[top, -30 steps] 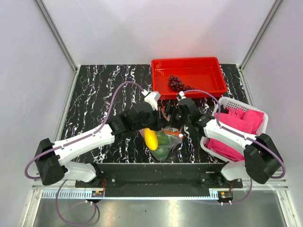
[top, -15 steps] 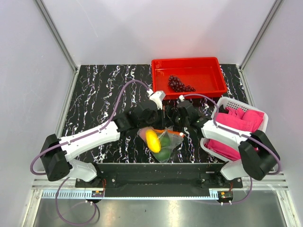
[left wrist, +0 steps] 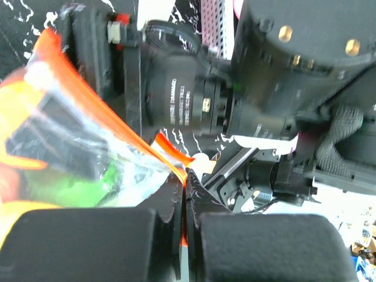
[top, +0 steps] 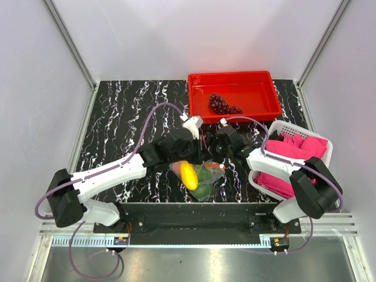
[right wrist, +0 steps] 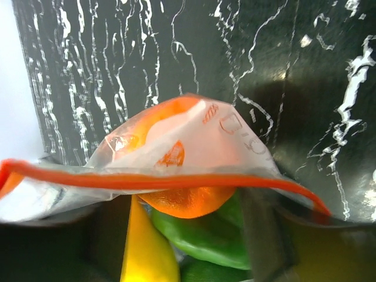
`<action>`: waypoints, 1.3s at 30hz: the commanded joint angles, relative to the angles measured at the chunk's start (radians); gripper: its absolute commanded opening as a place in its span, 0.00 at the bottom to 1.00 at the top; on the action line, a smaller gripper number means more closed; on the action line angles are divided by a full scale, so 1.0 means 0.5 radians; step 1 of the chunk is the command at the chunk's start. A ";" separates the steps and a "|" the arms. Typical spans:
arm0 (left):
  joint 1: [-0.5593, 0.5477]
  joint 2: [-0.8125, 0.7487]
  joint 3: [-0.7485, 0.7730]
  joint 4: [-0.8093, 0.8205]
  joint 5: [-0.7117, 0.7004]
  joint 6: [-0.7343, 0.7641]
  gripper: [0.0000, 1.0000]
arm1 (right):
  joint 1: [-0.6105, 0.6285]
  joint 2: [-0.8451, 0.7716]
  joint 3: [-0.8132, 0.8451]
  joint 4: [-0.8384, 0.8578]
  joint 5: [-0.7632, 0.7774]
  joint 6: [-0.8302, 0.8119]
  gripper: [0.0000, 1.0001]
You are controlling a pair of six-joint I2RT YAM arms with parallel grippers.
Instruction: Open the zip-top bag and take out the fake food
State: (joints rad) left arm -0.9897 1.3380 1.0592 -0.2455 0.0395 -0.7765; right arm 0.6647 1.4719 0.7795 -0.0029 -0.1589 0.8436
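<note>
Barely shifted since a second ago, the bag [top: 198, 176] sits between both hands near the surface's [top: 129, 117] front edge (orange ball [right wrist: 182, 200], yellow fruit [right wrist: 147, 252] and green pepper [right wrist: 205, 235] inside). The left hand [left wrist: 185, 218] pinches its zip strip [left wrist: 170, 155]. The right hand [top: 216, 154] is at the bag's mouth, its fingers open, but whether they are closing around anything cannot be told.
</note>
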 commanded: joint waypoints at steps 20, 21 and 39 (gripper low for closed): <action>0.071 -0.470 -0.189 -0.055 -0.355 0.031 0.00 | 0.014 -0.658 0.205 -0.368 -0.145 -0.377 0.02; 0.102 -0.488 -0.198 -0.055 -0.361 0.034 0.00 | 0.011 -0.695 0.217 -0.393 -0.164 -0.374 0.01; 0.191 -0.571 -0.232 -0.095 -0.134 0.114 0.00 | -0.182 -0.677 1.036 -0.820 0.652 -0.917 0.00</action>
State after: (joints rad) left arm -0.8974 1.0813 0.9379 -0.3225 -0.0738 -0.7532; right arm 0.6464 1.0557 1.1648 -0.4126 0.0315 0.4957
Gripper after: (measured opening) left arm 0.011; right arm 0.646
